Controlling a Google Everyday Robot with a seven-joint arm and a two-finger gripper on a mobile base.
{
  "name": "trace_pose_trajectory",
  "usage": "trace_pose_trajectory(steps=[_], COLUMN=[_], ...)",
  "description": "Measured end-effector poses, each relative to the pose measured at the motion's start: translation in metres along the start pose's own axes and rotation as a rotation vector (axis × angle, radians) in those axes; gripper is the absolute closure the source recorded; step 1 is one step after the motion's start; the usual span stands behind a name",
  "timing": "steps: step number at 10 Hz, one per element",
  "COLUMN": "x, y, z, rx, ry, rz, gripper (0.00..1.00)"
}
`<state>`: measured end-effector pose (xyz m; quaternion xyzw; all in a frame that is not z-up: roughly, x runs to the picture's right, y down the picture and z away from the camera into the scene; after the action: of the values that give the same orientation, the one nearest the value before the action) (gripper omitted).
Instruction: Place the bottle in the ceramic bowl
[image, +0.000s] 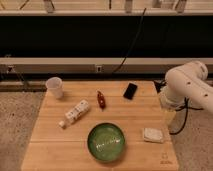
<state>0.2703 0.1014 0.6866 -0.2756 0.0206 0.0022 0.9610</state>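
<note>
Well, the small smooth plastic bottle (76, 112) lies on its side on the wooden table (47, 145), just up-left of the round, glossy green ceramic bowl (106, 142). I judge it could roll away from a pinch. My gripper (168, 113) hangs at the table's right edge, and I cannot tell whether it is open or closed.

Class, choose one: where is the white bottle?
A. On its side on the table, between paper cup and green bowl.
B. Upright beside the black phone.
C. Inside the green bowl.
A: the bottle lies on its side on the wooden table, outside the ceramic bowl; the gripper hangs at the table's right edge, apart from it.
</note>
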Motion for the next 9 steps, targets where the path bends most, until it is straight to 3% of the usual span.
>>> trace_pose_trajectory(steps=[3,7,9], x=[-0.044,-0.065,-0.101], y=[-0.013,-0.027,-0.037], z=[-0.002,-0.003,-0.003], rx=[0.022,0.047,0.060], ry=[0.019,0.032,0.034], rz=[-0.081,-0.156,-0.216], gripper=[0.20,0.20,0.20])
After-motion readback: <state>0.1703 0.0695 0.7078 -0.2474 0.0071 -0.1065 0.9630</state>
